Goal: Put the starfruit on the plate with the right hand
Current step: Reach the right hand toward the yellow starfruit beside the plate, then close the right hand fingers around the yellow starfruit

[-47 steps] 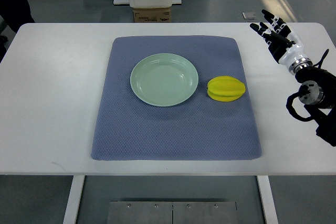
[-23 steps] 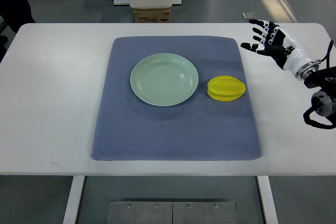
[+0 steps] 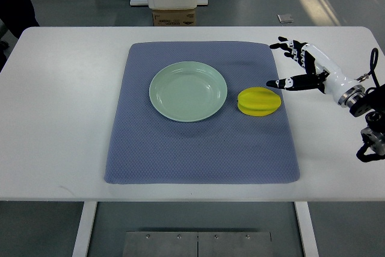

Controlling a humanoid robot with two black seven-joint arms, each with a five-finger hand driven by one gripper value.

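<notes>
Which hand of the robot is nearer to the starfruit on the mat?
Right. The right hand, fingers spread, hovers just right of the starfruit, not touching it. The left hand is not in view.

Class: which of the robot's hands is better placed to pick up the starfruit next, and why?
The right hand. It hovers open just right of the starfruit, which lies on the mat beside the plate. No left hand is in view.
</notes>
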